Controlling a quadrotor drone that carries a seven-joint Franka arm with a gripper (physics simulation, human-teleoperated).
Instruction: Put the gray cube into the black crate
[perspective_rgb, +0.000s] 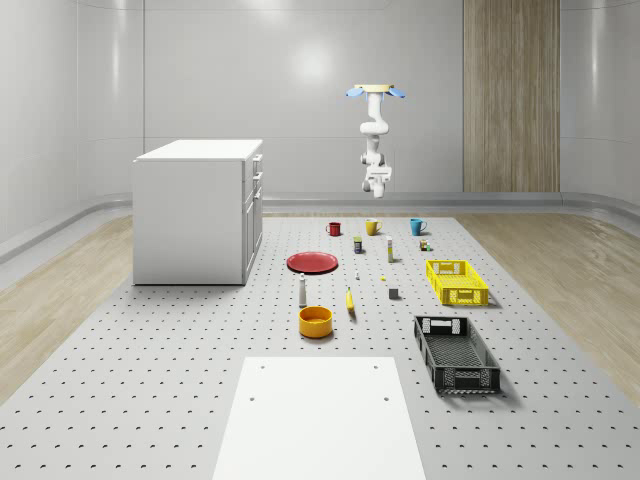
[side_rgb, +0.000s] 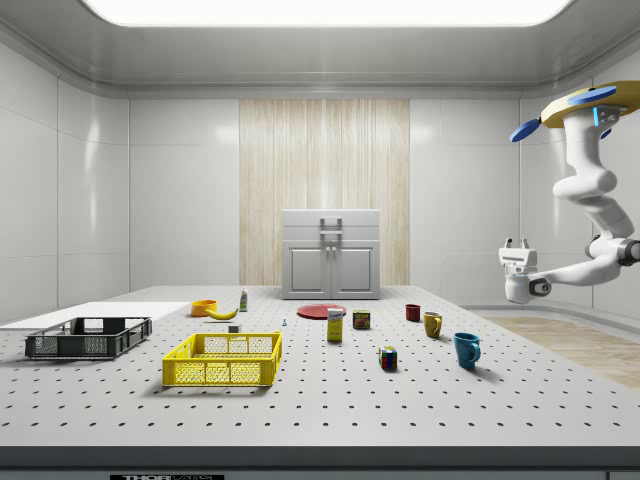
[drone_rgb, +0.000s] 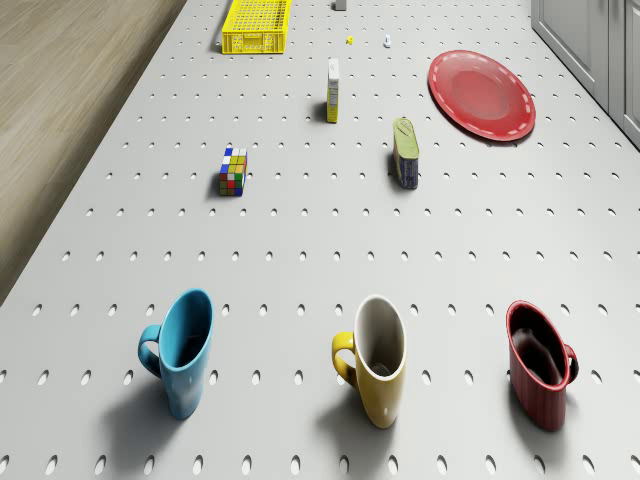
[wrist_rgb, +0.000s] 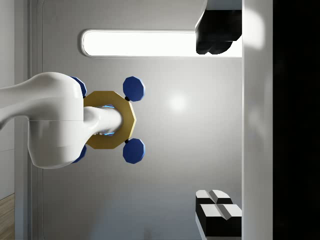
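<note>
Perforated grey table (perspective_rgb: 150, 380), small gray cube (perspective_rgb: 394, 293), slatted black crate (perspective_rgb: 456, 353).

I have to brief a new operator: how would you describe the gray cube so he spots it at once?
On the perforated table, find the yellow crate. The gray cube sits alone just off that crate's whole-scene-left side. It is small, plain and dull, unlike the multicoloured puzzle cube farther back.
</note>
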